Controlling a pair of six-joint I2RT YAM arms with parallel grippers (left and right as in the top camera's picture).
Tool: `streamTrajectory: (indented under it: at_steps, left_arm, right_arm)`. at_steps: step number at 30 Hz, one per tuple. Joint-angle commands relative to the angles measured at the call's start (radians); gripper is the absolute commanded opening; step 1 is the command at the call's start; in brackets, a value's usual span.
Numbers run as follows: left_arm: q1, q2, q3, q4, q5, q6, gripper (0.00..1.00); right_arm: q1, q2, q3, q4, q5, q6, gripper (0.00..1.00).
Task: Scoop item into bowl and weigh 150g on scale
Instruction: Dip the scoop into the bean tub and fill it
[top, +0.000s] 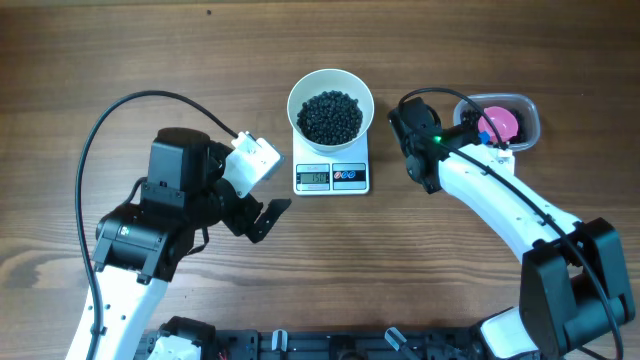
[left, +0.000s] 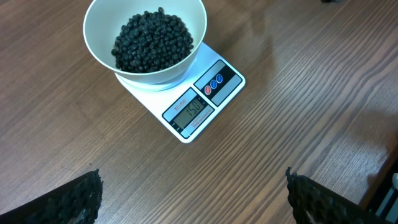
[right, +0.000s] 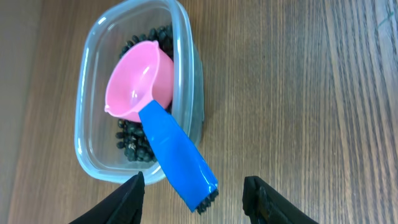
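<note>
My left gripper (left: 193, 186), jaws wide apart, faces the bowl (left: 96, 37) of beads (left: 152, 40) on the scale (left: 149, 99); my right gripper (right: 194, 190), fingers parted, straddles the scoop (right: 140, 81) handle.

I see clear tub (right: 87, 81) on tabletop (right: 298, 93), black beads (right: 134, 140) inside. Pink scoop (right: 140, 78) rests in it, blue handle (right: 177, 152) over rim. Right gripper (right: 194, 186) spread, handle tip between jaws, clear of both.

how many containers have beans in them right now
2. The white bowl sits on the scale, heaped with beans. The clear tub stands to the right of it, with a few beans under the pink scoop. No others show.
</note>
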Motion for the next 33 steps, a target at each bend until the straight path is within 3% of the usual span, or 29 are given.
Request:
streamTrajectory:
  at_steps: [1,6,10,17,18,19,20,22,25,28,33]
  left_arm:
    - [0.008,-0.002,0.016,0.002,0.009,-0.006,1.00]
    - [0.007,-0.002,0.016,0.001,0.009,-0.006,1.00]
    - [0.007,-0.002,0.016,0.002,0.009,-0.006,1.00]
    - [0.007,-0.002,0.016,0.001,0.009,-0.006,1.00]
    - [0.007,-0.002,0.016,0.002,0.009,-0.006,1.00]
    - [0.007,-0.002,0.016,0.001,0.009,-0.006,1.00]
    - [0.007,-0.002,0.016,0.001,0.009,-0.006,1.00]
    - [0.007,-0.002,0.016,0.002,0.009,-0.006,1.00]
    - [0.008,-0.002,0.016,0.002,0.009,-0.006,1.00]
    - [0.007,-0.002,0.016,0.002,0.009,-0.006,1.00]
    - [0.007,-0.002,0.016,0.001,0.009,-0.006,1.00]
  right_arm:
    - [-0.010,0.024,-0.008,0.018,0.043,0.000,0.54]
    - [-0.022,0.048,-0.008,0.039,0.043,0.000,0.53]
    - [-0.032,0.056,-0.008,0.043,0.057,0.000,0.46]
    - [-0.042,0.067,-0.008,0.060,0.019,0.000,0.21]
    - [-0.042,0.067,-0.008,0.067,0.014,0.000,0.21]
    - [-0.042,0.068,-0.008,0.079,0.004,-0.001,0.28]
    - [-0.042,0.068,-0.008,0.084,-0.011,-0.001,0.53]
    - [-0.036,0.068,-0.008,0.082,-0.095,-0.065,0.73]
    - [-0.037,0.068,-0.008,0.104,-0.108,-0.085,0.72]
    - [-0.037,0.088,-0.008,0.197,-0.073,-0.102,0.57]
    - [-0.039,0.105,-0.008,0.133,-0.019,-0.097,0.53]
